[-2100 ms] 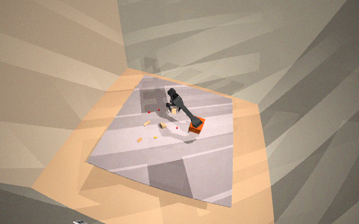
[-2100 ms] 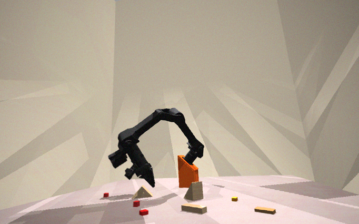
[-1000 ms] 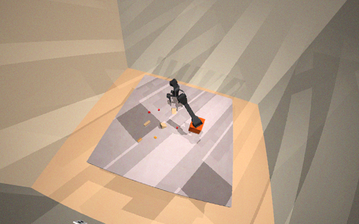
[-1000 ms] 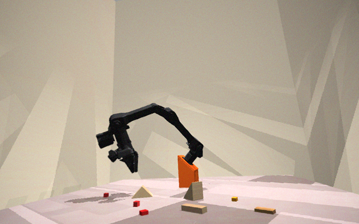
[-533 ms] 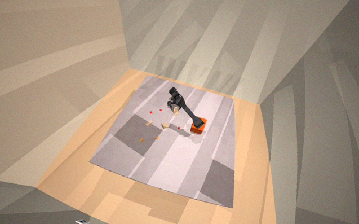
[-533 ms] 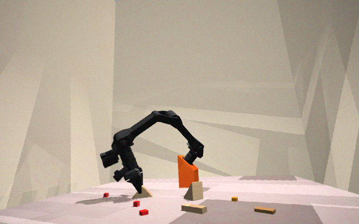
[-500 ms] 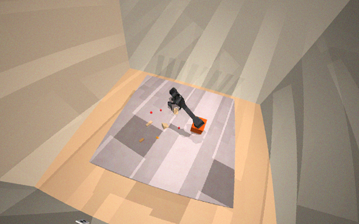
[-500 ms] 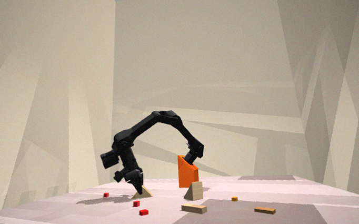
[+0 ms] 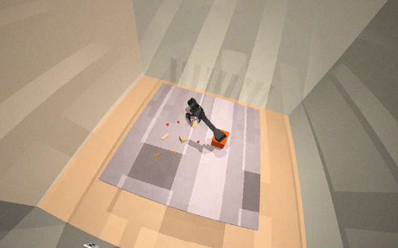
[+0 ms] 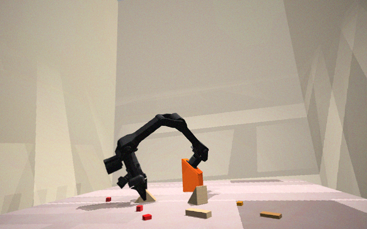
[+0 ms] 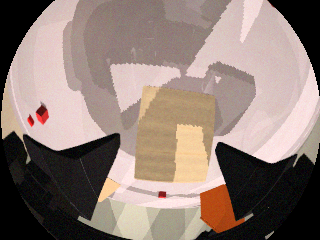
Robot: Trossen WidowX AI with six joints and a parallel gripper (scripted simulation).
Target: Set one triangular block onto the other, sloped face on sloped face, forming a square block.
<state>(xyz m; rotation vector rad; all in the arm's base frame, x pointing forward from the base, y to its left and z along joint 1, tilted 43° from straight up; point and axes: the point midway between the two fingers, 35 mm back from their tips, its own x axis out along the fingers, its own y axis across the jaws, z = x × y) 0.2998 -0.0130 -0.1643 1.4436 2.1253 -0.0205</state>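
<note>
One tan triangular block rests on the table with its ridge up. My gripper is open and lowered over it, with one black finger on each side of the block; in the wrist view there are gaps between the fingers and the block. The second tan triangular block stands apart on the table, in front of the arm's orange base.
A flat tan block, a flat brown block and a small yellow cube lie on the table. Three small red cubes lie near my gripper.
</note>
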